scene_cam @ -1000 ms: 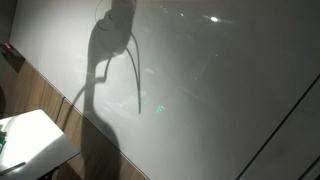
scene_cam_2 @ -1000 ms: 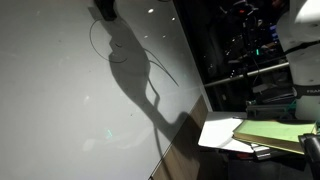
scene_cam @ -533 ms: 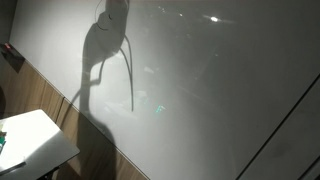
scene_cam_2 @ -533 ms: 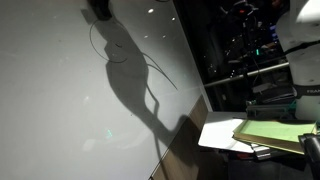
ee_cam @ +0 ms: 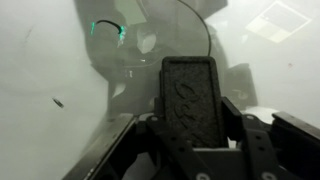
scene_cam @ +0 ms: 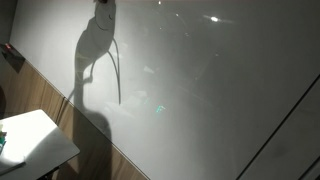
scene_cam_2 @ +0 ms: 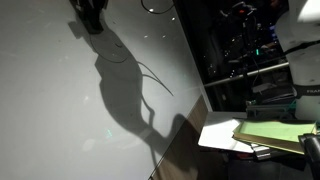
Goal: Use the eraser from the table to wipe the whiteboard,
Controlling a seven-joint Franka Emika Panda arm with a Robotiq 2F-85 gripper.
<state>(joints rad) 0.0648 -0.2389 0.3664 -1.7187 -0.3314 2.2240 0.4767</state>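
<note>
The whiteboard (scene_cam: 220,90) fills both exterior views (scene_cam_2: 45,110) and the wrist view (ee_cam: 40,60). It is glossy and reflects lights. My arm's shadow is a dark shape against it. My gripper (scene_cam: 102,6) is at the top edge of one exterior view (scene_cam_2: 90,12). In the wrist view the gripper (ee_cam: 190,118) is shut on the eraser (ee_cam: 190,95), a dark oblong block held upright with its end towards the board. A thin drawn curve (scene_cam_2: 155,8) shows near the top. The white table (scene_cam: 38,140) is at the lower left, empty of the eraser.
Wood-grain panelling (scene_cam: 40,95) runs below the board. A small green item (scene_cam: 2,141) lies at the table's edge. In an exterior view a white top (scene_cam_2: 222,133) carries a yellowish stack (scene_cam_2: 270,132). Dark cluttered shelving (scene_cam_2: 250,50) stands beside the board.
My arm has moved down and to the left along the whiteboard with the eraser in the gripper. The gripper is now at the top edge of one exterior view.
</note>
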